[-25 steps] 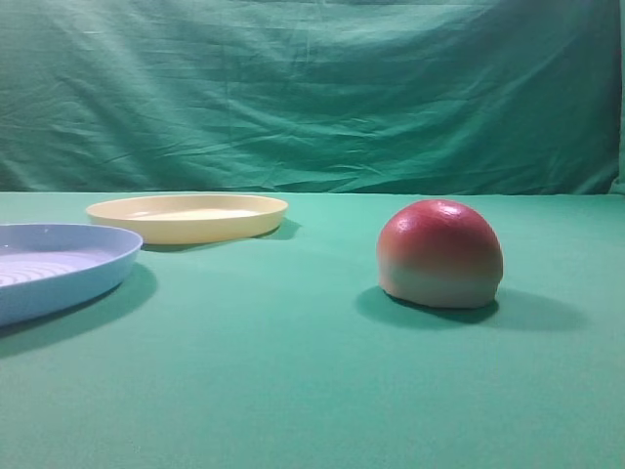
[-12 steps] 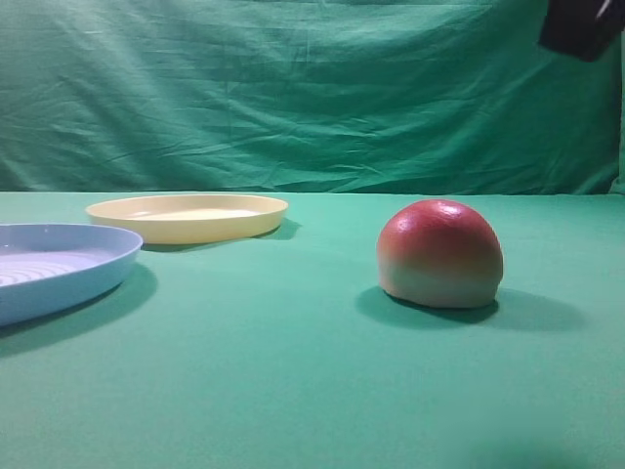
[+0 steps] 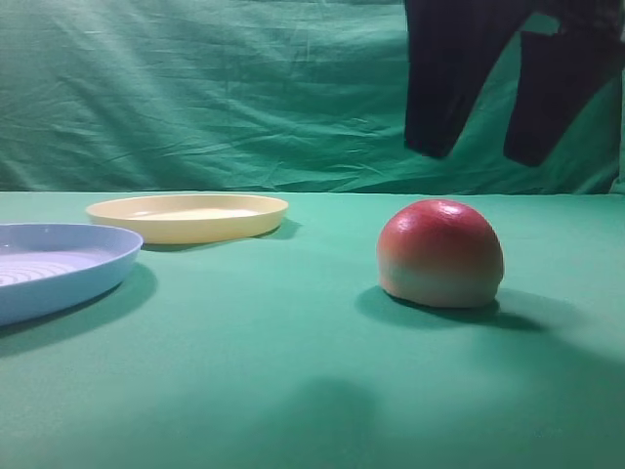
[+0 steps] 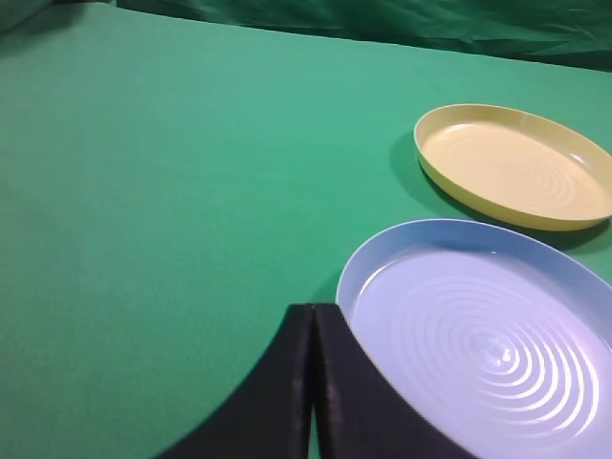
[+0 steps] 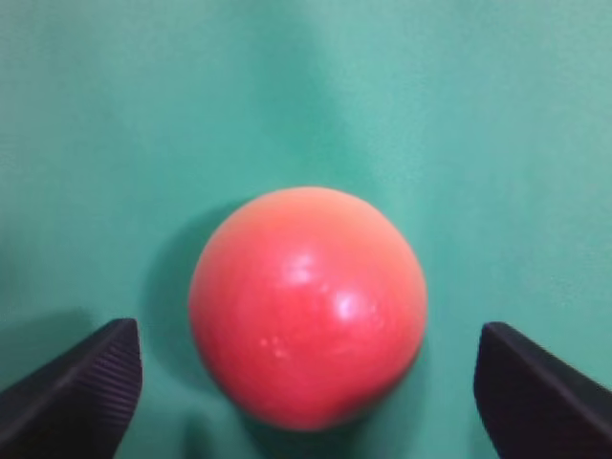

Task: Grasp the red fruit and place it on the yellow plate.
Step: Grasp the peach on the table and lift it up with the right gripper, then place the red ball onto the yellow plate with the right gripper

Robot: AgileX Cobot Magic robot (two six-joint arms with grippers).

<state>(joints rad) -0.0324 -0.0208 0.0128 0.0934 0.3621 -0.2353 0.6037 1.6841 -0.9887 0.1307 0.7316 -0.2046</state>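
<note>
- Red on top fading to pale yellow-green lower down, the red fruit sits flat on the green cloth, and everything else here is placed relative to it.
- The right gripper hangs above the fruit, not touching it, with its two dark fingers spread wide apart and nothing between them.
- From the right wrist view the fruit sits pretty much centred in the gap, with a ribbed pad off to each side and clear cloth between pad and fruit on both sides.
- The tops of those fingers are cut off by the upper edge of the high view, so you only see the lower parts.
- The wrist shot is soft, so fine detail on the fruit's skin is hard to make out.
- The yellow plate is well off to the left of the fruit and further back, lying flat with nothing on it.
- A light blue plate with ridges is left of the fruit too, nearer the camera, partly cut off by the frame edge.
- The left gripper is over by the blue plate, far from the fruit, fingers pressed together with nothing in them; only the tips show at the bottom of its own camera.
</note>
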